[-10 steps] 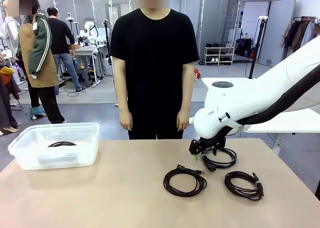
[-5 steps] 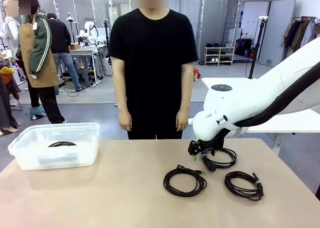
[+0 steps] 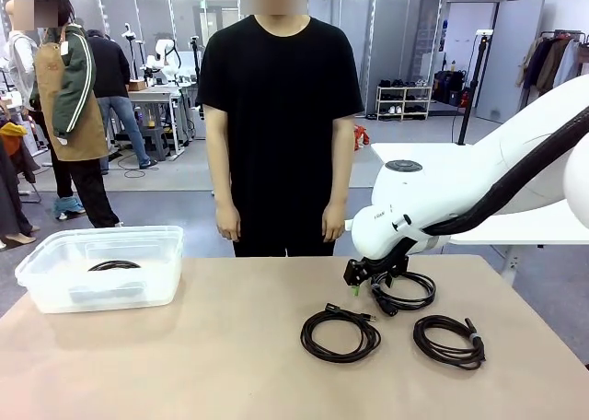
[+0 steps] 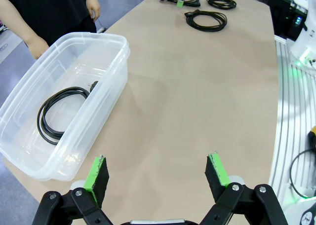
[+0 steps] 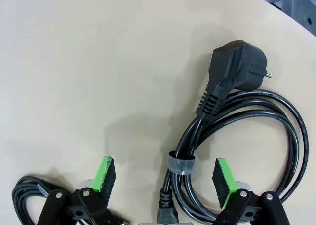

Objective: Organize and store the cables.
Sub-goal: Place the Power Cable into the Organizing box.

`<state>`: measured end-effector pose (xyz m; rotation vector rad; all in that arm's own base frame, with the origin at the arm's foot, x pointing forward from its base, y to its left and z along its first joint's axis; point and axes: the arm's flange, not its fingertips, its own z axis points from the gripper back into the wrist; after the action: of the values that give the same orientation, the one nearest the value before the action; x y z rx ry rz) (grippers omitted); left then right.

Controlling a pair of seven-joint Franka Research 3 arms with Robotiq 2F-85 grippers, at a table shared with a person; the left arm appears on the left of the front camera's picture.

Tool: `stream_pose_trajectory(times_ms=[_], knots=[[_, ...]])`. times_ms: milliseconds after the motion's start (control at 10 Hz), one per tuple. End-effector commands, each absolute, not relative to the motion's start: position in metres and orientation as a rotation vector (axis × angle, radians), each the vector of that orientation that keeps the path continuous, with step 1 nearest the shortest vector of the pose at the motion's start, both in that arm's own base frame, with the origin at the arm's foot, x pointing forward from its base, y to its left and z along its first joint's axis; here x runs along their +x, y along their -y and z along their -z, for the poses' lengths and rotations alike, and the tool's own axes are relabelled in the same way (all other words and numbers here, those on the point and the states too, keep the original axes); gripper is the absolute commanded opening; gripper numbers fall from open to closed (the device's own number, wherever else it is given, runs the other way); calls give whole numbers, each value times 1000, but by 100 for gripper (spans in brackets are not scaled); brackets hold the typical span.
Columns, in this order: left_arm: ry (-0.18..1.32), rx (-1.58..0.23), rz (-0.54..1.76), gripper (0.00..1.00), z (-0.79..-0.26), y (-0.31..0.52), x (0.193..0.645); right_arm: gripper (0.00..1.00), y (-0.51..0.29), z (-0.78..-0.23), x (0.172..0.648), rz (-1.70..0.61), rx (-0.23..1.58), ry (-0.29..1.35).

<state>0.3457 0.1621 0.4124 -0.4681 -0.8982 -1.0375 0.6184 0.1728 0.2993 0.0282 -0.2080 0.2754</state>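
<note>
- The right claw (image 3: 361, 285) hangs low over the far right part of the desk (image 3: 184, 365). Its fingers are spread wide and pinch nothing.
- In the right wrist view, the right claw (image 5: 163, 174) straddles a coiled black power cord (image 5: 292, 131) lying flat on the desk. One green pad sits on each side of the cord's bound section.
- A grey strap (image 5: 180, 164) wraps the strands together between the pads. The cord's angled plug (image 5: 236, 71) lies just beyond, with its pins pointing to the right in that view.
- Whether the pads touch the desk cannot be told.
- Two more cable coils lie nearer the robot. The middle coil (image 3: 340, 335) is close to the desk's centre, and the right-hand coil (image 3: 448, 340) is beside it; the two are apart.
- A clear plastic bin (image 3: 55, 296) stands at the desk's left end, and a stored coil (image 3: 114, 265) lies flat on its bottom.
- The left claw (image 4: 157, 170) is spread and holds nothing. It hovers above bare desk just beside the bin (image 4: 106, 94), whose stored coil (image 4: 59, 111) shows through the open top.
- A person in a black shirt (image 3: 281, 116) stands at the far edge with both arms hanging down.
</note>
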Motion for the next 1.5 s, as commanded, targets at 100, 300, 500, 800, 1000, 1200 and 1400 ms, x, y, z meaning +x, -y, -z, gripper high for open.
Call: stream_pose_trajectory(times_ms=[100, 300, 500, 800, 1000, 1200, 1400], knots=[[919, -476, 1034, 100, -412, -163, 346, 100, -173, -299, 629, -248, 51, 187], [919, -476, 1034, 100, -412, -163, 346, 48, -173, -302, 630, -238, 38, 192], [919, -476, 1034, 100, -412, -163, 346, 0, -172, -301, 630, -220, 39, 183], [919, -476, 1034, 100, -412, -163, 346, 0, -169, -303, 630, -201, 41, 187], [919, -476, 1034, 100, -412, -163, 346, 0, -170, -306, 630, -190, 34, 184], [919, -476, 1034, 100, -412, -163, 346, 0, -172, -309, 631, -183, 26, 173], [919, -476, 1034, 100, -412, -163, 346, 0, -173, -321, 631, -178, 25, 163]])
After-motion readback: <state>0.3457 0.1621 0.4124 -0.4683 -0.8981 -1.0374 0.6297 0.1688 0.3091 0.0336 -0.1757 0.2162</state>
